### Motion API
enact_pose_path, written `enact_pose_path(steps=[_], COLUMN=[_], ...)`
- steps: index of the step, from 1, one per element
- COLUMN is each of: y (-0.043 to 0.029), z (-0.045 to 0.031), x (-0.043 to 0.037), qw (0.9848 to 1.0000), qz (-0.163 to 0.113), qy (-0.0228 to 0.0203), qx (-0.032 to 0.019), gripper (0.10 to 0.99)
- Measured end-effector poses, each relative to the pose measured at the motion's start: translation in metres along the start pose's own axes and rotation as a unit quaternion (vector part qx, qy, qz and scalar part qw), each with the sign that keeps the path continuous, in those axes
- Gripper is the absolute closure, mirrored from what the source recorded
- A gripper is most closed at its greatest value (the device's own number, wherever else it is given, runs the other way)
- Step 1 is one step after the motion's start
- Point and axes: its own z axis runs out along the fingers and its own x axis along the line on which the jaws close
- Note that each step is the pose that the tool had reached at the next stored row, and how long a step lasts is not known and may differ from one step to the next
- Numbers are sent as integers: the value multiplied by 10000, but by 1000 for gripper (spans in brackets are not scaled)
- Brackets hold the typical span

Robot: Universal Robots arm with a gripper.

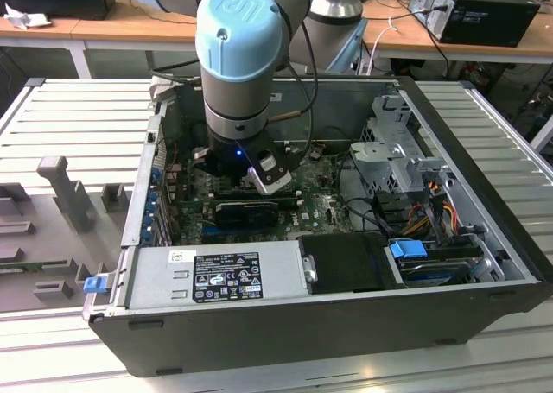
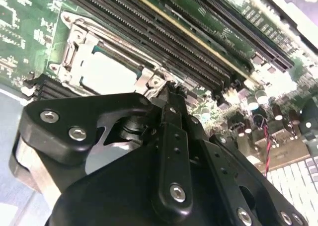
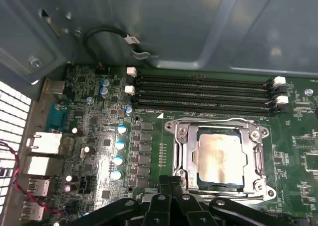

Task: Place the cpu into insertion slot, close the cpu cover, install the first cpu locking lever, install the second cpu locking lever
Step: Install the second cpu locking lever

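Gripper (image 3: 171,185) (fingers together) beside cpu cover (image 3: 186,151) lowered over cpu (image 3: 221,156)

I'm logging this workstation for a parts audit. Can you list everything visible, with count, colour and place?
computer case: one, dark grey, open on the slatted table.
motherboard: one, green, on the case floor.
cpu: one, tan-silver, lying in the insertion slot.
insertion slot: one, grey metal surround, beside the memory slots.
cpu cover: one, grey frame, lying around the chip.
memory slots: four, black, between socket and case wall.
power supply: one, grey, at the case's near side.
slatted table: one, grey, under the case.
gripper: one, black, fingers together at the socket's edge.
robot arm: one, blue-grey, reaching into the case.
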Motion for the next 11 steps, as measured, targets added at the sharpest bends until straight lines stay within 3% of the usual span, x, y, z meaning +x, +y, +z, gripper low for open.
enact_pose_path(steps=[4,7,11], y=[21,57,88], z=[-63,-176,-270], x=[0,-1,-2], qw=[10000,10000,10000], qz=[0,0,0], qy=[0,1,0], qx=[0,1,0], gripper=[980,980,980])
